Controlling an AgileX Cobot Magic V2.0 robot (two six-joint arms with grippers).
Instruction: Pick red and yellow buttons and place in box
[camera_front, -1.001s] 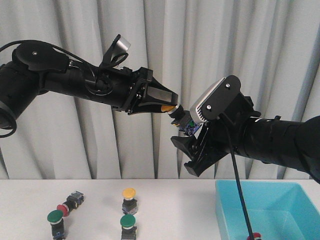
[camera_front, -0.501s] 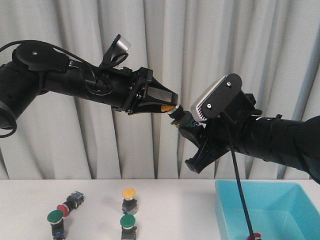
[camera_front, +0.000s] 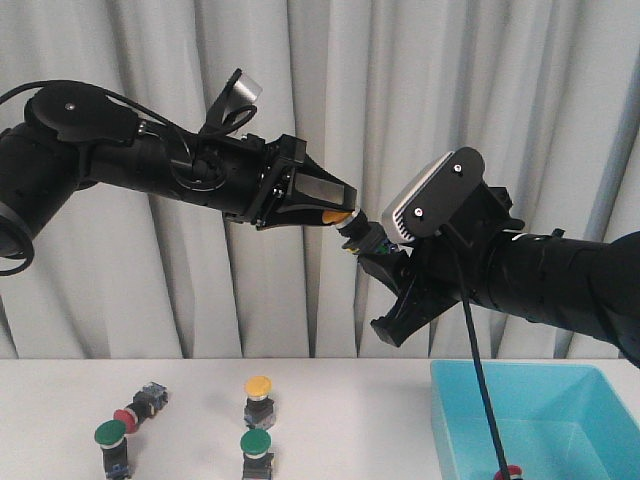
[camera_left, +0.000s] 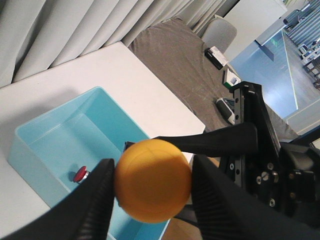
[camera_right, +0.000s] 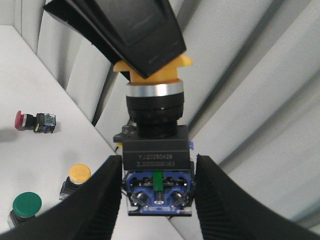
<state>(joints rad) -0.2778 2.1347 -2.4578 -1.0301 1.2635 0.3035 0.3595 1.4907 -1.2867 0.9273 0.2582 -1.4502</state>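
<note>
Pale curtains (camera_front: 400, 100) hang behind a white counter (camera_front: 340, 420). High above it, near the middle of the front view, a yellow button (camera_front: 352, 228) is held in mid-air between both arms. The left fingers (camera_front: 340, 212) are closed on its yellow cap; in the left wrist view the cap (camera_left: 152, 179) fills the gap between the two pads. The right fingers (camera_front: 372, 262) bracket the button's blue terminal block from either side, closed onto it as far as the right wrist view shows, with the black body toward the left hand.

Down at 5 o'clock from the held button sits the box (camera_front: 455, 430), at the counter's right end, with a red button (camera_left: 80, 174) lying inside it near one wall.

At 7 o'clock, on the counter's left half, stand a second yellow button (camera_front: 258, 395), a green one (camera_front: 256, 450) just in front of it, another green one (camera_front: 111, 442) farther left, and a red button (camera_front: 135, 408) lying on its side beside that.
</note>
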